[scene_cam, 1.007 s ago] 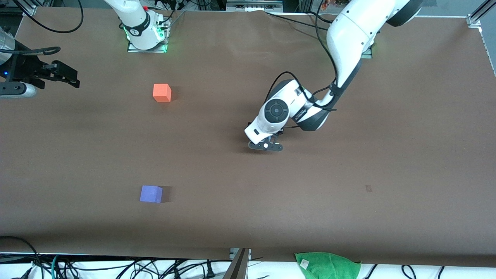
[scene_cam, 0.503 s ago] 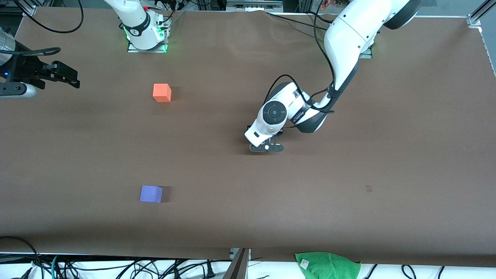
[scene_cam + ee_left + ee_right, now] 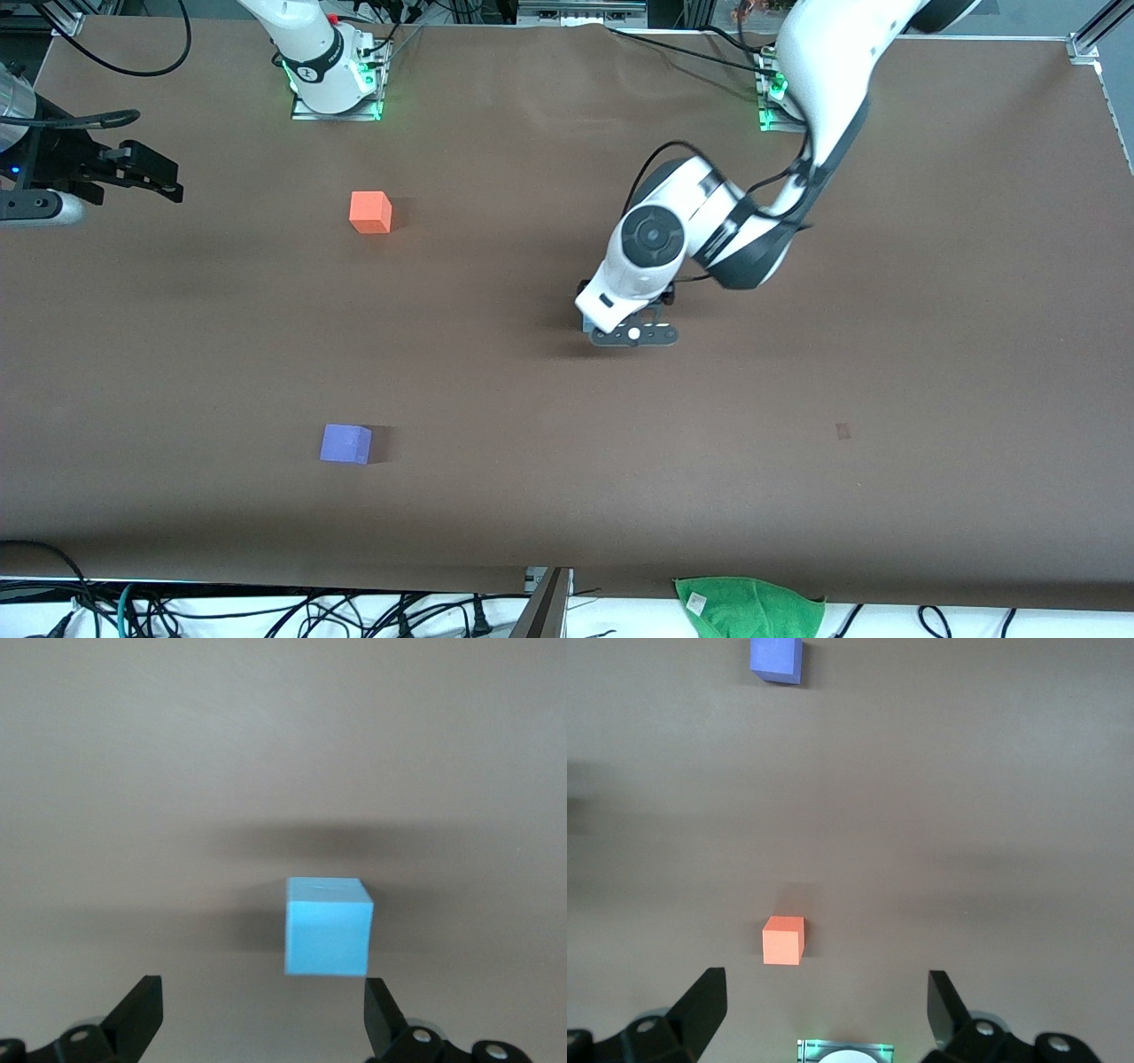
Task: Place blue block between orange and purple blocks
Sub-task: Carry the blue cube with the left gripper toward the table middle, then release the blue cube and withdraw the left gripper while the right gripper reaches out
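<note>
A: Checking the left pincer (image 3: 633,335) first. Rising well above the counter (image 3: 930,266), fingers spread wide, gripping nothing.

B: And looking for the blue block (image 3: 328,926)?

A: Sitting flat on the counter right under that pincer, well below the fingers, touching neither of them, a bit closer to one finger than to the other. Probably having been let go here, judging from such a wide gap.

B: Comparing now with the orange block (image 3: 370,212) and the purple block (image 3: 345,443). Lying well apart from the left pincer, both toward the right arm's end of the counter.

A: Agreeing. Sitting about halfway between the two in depth, but far off their line. Not really counting as between them, in my judgement.

B: Watching the right pincer (image 3: 164,177) too?

A: Waiting over the counter's edge at the right arm's end, fingers wide open, carrying nothing. Hanging out of the way, probably for leaving room to the left arm.

B: Suggesting a new grasp, then, and carrying the block closer to the other two.
</note>
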Controlling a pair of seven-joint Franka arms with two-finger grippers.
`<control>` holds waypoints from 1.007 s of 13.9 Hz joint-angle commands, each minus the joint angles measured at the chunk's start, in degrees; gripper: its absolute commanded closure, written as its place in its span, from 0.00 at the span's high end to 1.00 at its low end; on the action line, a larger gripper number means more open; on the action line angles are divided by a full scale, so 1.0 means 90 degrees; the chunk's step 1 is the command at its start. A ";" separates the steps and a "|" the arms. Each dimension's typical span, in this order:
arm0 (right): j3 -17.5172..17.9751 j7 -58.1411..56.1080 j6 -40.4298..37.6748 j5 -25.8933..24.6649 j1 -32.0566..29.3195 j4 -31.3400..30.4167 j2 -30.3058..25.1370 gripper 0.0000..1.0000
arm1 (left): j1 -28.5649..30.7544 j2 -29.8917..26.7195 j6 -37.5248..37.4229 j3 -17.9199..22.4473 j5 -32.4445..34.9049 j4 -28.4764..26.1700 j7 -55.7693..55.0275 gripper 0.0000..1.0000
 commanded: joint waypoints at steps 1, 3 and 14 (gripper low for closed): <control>0.0070 0.0050 -0.0003 0.0017 -0.0015 0.0240 0.0190 1.00 | 0.0459 -0.0830 -0.0518 -0.0021 0.0084 -0.0186 0.0390 1.00; 0.0061 0.0040 0.0006 0.0056 -0.0015 0.0240 0.0356 1.00 | 0.0927 -0.1348 -0.1054 -0.0001 0.0142 -0.0186 0.0556 1.00; 0.0090 0.0195 0.0230 0.0046 0.0646 0.0249 0.1030 1.00 | 0.3281 -0.2532 -0.2432 -0.0011 -0.0131 0.0272 0.3084 1.00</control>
